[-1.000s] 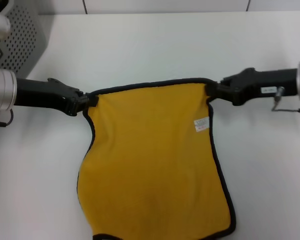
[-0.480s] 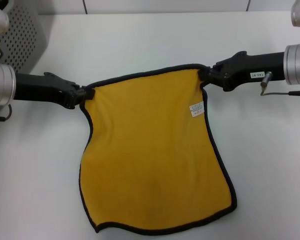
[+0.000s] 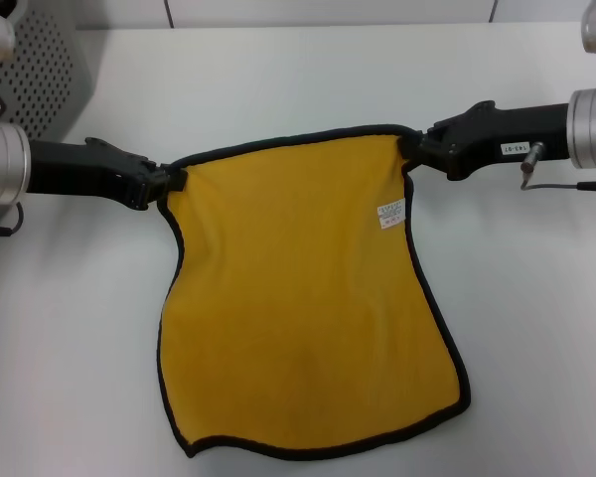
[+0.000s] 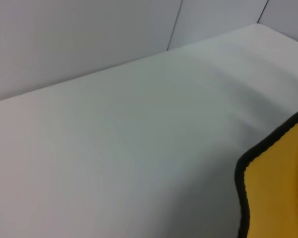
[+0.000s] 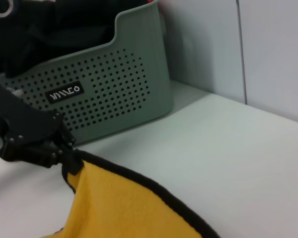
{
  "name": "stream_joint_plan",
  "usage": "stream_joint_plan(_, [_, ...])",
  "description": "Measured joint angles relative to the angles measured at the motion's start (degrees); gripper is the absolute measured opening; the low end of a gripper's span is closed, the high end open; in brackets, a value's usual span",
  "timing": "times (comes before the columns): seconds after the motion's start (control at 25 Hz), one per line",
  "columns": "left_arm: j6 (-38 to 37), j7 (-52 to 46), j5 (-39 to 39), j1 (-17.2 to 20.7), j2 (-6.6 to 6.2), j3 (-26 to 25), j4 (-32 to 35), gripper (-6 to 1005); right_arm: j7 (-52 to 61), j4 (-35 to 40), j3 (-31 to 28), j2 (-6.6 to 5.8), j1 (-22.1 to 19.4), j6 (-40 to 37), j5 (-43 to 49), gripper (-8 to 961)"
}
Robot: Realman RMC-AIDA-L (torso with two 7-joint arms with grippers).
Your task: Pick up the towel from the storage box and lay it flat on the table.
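Note:
The towel (image 3: 298, 298) is spread yellow side up over the white table (image 3: 278, 79), with its black trim all round and a small white label (image 3: 390, 214) near its right edge. My left gripper (image 3: 169, 184) is shut on the towel's far left corner. My right gripper (image 3: 412, 149) is shut on its far right corner. The top edge is stretched between them. The grey perforated storage box (image 3: 40, 70) stands at the far left. The right wrist view shows the storage box (image 5: 104, 94), the left gripper (image 5: 64, 148) and the towel (image 5: 119, 208). The left wrist view shows a towel corner (image 4: 283, 183).
A pale wall runs behind the table's far edge (image 3: 328, 12). The storage box carries a small black label (image 5: 64, 92). Bare tabletop (image 4: 114, 148) lies beyond the towel and on both sides of it.
Over the last second both grippers carried the towel farther back over the table, so its near edge came into view. In the last half second almost nothing moved.

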State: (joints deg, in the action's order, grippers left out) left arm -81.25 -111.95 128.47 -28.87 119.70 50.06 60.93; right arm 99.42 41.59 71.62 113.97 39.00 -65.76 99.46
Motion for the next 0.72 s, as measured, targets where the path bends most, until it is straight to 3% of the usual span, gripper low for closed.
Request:
stream_joint_plan(0.2, [0.2, -0.7, -0.4, 0.0, 0.0, -0.2, 0.3, 56, 0.5, 2.5, -2.0, 0.47, -2.3, -0.3, -0.6, 48])
stream_joint_plan(0.56, [-0.6, -0.1, -4.8, 0.7, -0.81, -0.3, 0.4, 303, 1.6, 10.7, -2.7, 0.69, -8.4, -0.8, -0.7, 211])
stream_joint_plan(0.72, [-6.1, 5.0, -13.8, 2.6, -1.62, -0.3, 0.4, 393, -0.2, 16.3, -5.3, 1.07, -12.6, -5.8, -1.7, 438])
